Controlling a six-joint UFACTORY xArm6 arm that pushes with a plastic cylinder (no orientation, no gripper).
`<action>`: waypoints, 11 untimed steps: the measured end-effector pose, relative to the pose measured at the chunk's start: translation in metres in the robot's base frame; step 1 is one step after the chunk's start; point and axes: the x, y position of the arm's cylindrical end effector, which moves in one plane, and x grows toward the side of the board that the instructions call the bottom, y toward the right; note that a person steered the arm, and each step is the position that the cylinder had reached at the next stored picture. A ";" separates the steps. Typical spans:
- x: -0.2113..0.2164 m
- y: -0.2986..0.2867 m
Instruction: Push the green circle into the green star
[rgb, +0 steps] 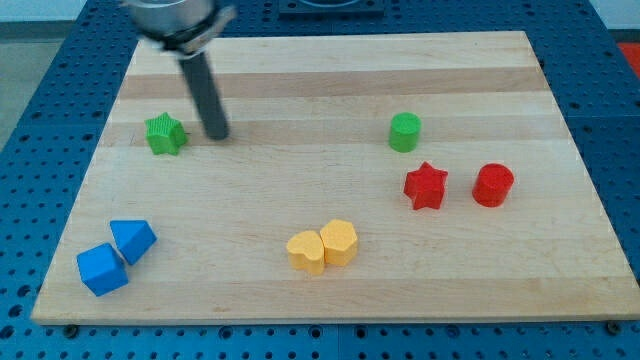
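Note:
The green circle stands at the view's upper right of the wooden board. The green star lies far from it at the upper left. My tip rests on the board just right of the green star, a small gap between them. The dark rod leans up and to the left toward the arm at the view's top. The green circle is far to the right of my tip.
A red star and a red circle lie below and right of the green circle. Two yellow blocks touch at the bottom middle. Two blue blocks sit at the bottom left. The board's edge borders a blue pegboard.

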 end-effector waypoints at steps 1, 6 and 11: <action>-0.051 0.113; 0.033 -0.017; 0.055 0.378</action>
